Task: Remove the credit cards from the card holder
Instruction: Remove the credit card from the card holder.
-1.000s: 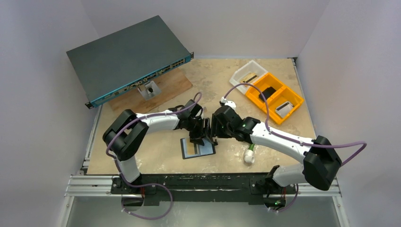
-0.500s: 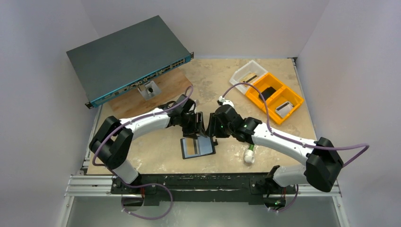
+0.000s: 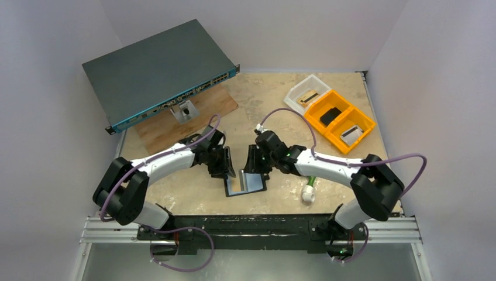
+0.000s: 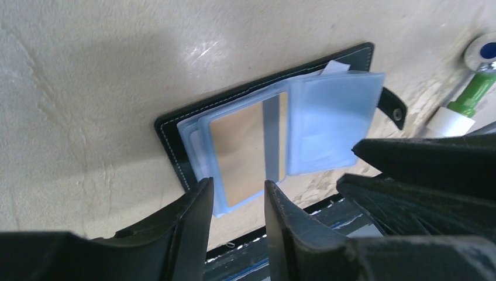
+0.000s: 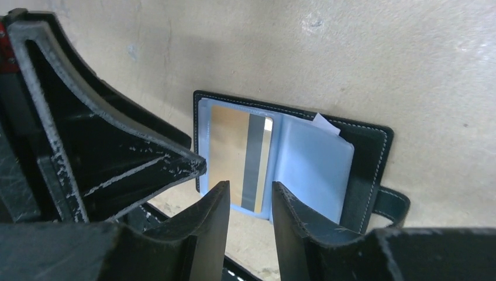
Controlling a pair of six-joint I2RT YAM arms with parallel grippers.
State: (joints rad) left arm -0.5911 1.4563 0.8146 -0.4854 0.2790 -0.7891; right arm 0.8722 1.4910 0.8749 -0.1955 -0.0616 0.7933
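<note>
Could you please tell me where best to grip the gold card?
Probably its near short edge: the gold card lies flat in a pale sleeve that overhangs the card holder's near side, so a low pinch from that side should catch it.

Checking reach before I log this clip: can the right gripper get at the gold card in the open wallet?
Probably yes. The wallet lies open, the card faces up, and the right gripper hovers open above it, nothing between. Its clear sleeve may hinder gripping.
</note>
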